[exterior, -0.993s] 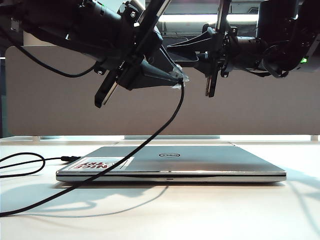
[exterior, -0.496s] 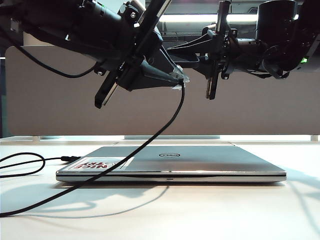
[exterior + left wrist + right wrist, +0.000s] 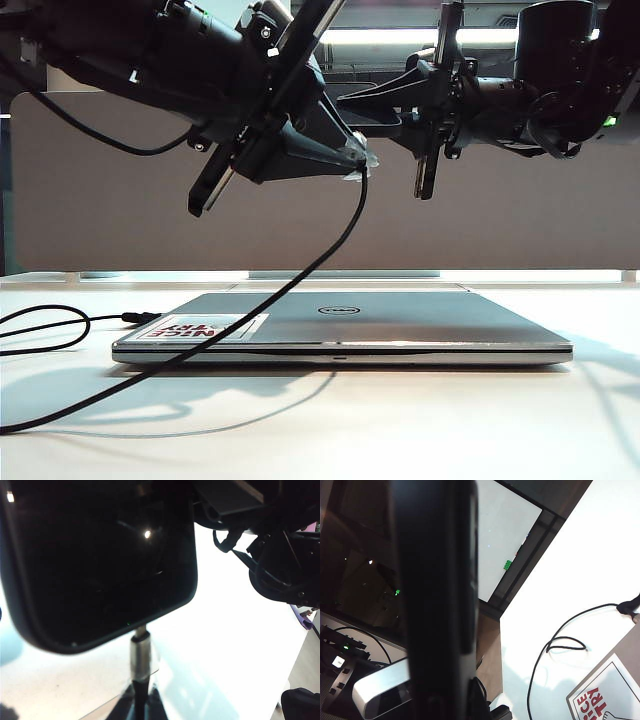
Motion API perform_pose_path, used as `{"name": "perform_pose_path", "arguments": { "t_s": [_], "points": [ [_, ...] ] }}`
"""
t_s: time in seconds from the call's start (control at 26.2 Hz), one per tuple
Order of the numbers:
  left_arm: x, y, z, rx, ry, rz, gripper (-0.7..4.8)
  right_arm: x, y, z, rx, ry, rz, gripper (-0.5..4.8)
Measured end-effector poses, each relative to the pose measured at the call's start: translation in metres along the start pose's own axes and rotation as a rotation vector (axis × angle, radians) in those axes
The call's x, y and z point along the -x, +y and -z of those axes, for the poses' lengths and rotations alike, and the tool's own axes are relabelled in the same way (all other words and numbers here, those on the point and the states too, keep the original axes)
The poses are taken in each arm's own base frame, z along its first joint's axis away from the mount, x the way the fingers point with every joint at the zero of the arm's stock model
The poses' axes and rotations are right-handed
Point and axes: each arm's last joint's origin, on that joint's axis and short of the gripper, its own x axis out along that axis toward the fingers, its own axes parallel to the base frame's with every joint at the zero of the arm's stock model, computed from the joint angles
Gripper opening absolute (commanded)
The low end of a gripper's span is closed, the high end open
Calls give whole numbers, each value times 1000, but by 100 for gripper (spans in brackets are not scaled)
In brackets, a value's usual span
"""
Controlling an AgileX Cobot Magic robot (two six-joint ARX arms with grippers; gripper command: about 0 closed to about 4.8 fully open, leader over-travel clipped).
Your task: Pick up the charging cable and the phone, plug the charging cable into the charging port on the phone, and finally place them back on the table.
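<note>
Both arms hang high above the table [image 3: 400, 420]. My left gripper [image 3: 358, 158] [image 3: 140, 698] is shut on the charging cable [image 3: 330, 245] just behind its silvery plug [image 3: 140, 652]. The cord drops from there to the table on the left. My right gripper [image 3: 342, 98] [image 3: 446, 702] reaches in from the right, shut on the black phone [image 3: 440, 580], which shows edge-on. In the left wrist view the phone [image 3: 90, 555] fills the upper left, and the plug's tip meets the middle of its narrow end edge. The charging port itself does not show, and I cannot tell how deep the plug sits. In the exterior view the phone is lost among the dark arms.
A closed silver laptop [image 3: 340, 325] with a red and white sticker [image 3: 200, 327] lies on the table under the grippers. Slack cable loops [image 3: 40, 330] lie at its left. A grey-brown partition [image 3: 100, 200] backs the table.
</note>
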Motion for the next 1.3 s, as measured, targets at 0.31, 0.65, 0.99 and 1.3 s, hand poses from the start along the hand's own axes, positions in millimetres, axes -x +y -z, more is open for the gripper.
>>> {"name": "perform_pose_path", "arguments": {
  "t_s": [0.31,0.65,0.99,1.3],
  "points": [
    [0,2,-1,2,-2,-4,-7,0,-1,0,11,0,3,-1],
    [1,4,-1,3,7,-16,-7,1,-3,3,17,-2,9,-1],
    [2,6,-3,6,3,-19,-7,1,-3,3,24,-4,12,-1],
    [1,6,-3,6,-1,-17,-7,0,-7,4,-5,-1,23,-1]
  ]
}}
